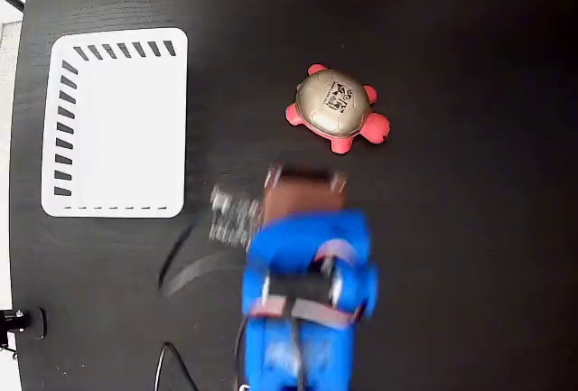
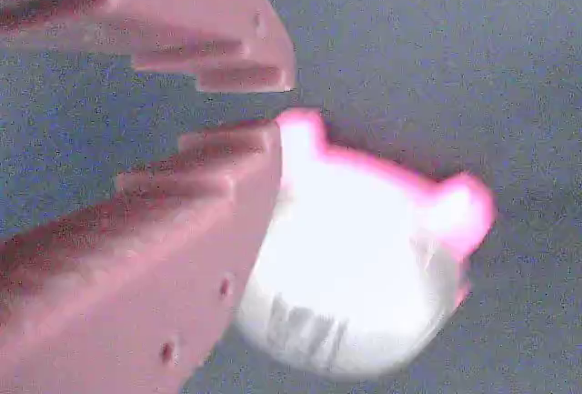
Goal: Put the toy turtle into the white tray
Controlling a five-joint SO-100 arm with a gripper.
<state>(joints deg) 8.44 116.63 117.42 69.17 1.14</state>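
The toy turtle [image 1: 336, 107], with a gold-beige shell, a code sticker and red-pink legs, sits on the black table right of centre in the fixed view. The white tray [image 1: 116, 123] lies at the left and holds nothing. My blue arm comes in from the bottom edge, and its brown gripper [image 1: 305, 181] hangs blurred just below the turtle, apart from it. In the wrist view the gripper [image 2: 277, 105] is open by a narrow gap with nothing between its fingers. The washed-out turtle [image 2: 364, 267] lies just past the lower fingertip [image 2: 245, 153].
A dark cable [image 1: 181, 269] loops on the table left of the arm. A small black clamp [image 1: 18, 321] sits at the table's left edge. Bare black tabletop [image 1: 470, 256] surrounds the turtle and separates it from the tray.
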